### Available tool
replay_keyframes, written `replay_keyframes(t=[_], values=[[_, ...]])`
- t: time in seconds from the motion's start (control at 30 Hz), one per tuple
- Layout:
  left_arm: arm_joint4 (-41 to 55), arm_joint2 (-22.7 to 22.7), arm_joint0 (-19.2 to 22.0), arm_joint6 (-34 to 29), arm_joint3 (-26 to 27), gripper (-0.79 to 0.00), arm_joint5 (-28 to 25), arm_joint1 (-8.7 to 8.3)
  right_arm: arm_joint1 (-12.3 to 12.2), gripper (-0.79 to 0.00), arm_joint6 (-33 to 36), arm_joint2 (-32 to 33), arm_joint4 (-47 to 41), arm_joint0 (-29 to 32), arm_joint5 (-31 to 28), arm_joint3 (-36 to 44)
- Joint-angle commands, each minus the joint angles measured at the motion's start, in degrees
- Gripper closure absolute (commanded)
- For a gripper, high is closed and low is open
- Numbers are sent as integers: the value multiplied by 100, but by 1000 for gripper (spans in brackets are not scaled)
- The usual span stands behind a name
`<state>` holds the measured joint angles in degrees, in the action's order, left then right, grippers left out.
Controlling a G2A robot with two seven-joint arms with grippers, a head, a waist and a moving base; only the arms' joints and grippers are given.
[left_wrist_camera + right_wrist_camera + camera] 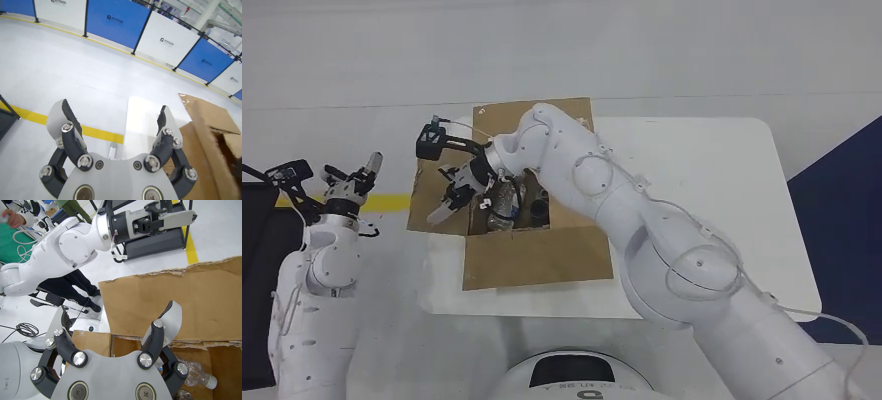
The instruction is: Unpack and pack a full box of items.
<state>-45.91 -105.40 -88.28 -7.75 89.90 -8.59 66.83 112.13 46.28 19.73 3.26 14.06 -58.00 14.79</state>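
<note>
Here, table: a white rectangular table (692,170) with rounded corners is seen in the top view.
Box: a brown corrugated cardboard box (532,255) is set on the 9 o'clock side of the table, with its flaps folded outward and its opening turned up.
Flap edges: the flap (170,298) at 9 o'clock is torn and ragged along its outer edge, as the right wrist view shows.
Contents: a crumpled clear plastic bottle with a white cap (200,379) is laid on its side inside the box, near the 9 o'clock wall. Darker items (540,208) are packed just beside it toward 3 o'clock, and what they are cannot be told.
Right gripper: the right gripper (449,203) is held over the 9 o'clock rim of the box, where the flap meets the opening, above the bottle. Its jaws are spread wide and nothing is held between them.
Left gripper: the left gripper (114,108) is held off the table at 9 o'clock from the box, well apart from it, over the pale floor. Its jaws are likewise spread wide and empty.
Floor marking: a yellow painted stripe (392,202) is seen on the floor between the left gripper and the box.
Rack: a black metal-framed rack (155,245) is stood on the floor at 9 o'clock, beyond the left arm.
</note>
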Motion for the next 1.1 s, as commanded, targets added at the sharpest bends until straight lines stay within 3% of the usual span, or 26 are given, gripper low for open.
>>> replay_keyframes(t=[0.0,0.03,0.07,0.13,0.23,0.63,0.9,1.07], values=[[-10,2,23,7,-83,-785,9,0,-1,-785,1,0,2,-1,0,3],[-10,2,23,7,-83,-785,9,0,-1,-785,1,0,2,-1,0,3],[132,17,-100,29,501,-785,-307,2,-22,-785,-117,47,-47,-45,0,-168],[275,-171,-654,-87,1094,-785,-425,5,-74,-785,-374,104,-11,-123,0,-251],[-38,-128,-955,-162,1360,-785,-439,7,-218,-785,-870,158,175,-205,0,-298],[-1343,776,-993,-48,1278,-785,-546,36,-1194,-785,-4021,148,1684,154,0,-365],[-2901,1606,-355,-184,581,-785,656,103,-1961,-785,-6148,139,2533,846,0,-169],[-3554,1973,-106,-153,83,-785,910,134,-2271,-785,-6733,169,2870,1099,0,19]])
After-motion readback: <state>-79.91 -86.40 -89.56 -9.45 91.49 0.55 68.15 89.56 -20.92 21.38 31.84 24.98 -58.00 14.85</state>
